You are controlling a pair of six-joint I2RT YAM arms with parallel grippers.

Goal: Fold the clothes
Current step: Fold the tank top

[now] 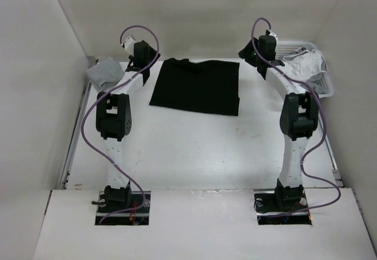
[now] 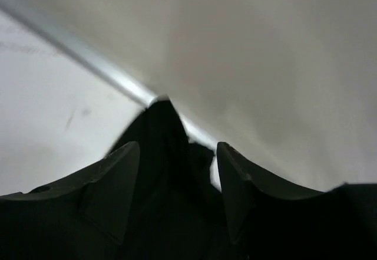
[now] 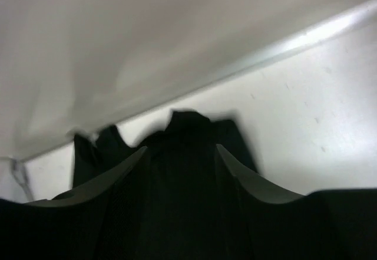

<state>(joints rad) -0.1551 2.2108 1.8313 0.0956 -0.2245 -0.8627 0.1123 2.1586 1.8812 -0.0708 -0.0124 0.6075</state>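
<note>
The clothes (image 1: 197, 86), one plain black garment, lie as a flat rectangle at the far middle of the white table (image 1: 194, 148). At the garment's far left corner my left gripper (image 1: 152, 59) is open. The left wrist view shows its fingers (image 2: 177, 148) wide apart, with a peak of the black fabric (image 2: 162, 124) standing between them. My right gripper (image 1: 244, 52) is at the far right corner and is also open. In the right wrist view a bunched black edge (image 3: 188, 127) rises between its spread fingers (image 3: 181, 148).
A small light grey cloth (image 1: 103, 74) lies at the far left beside the left arm. A white basket (image 1: 321, 74) holding white and grey clothes (image 1: 306, 65) stands at the far right. Walls close the table on three sides.
</note>
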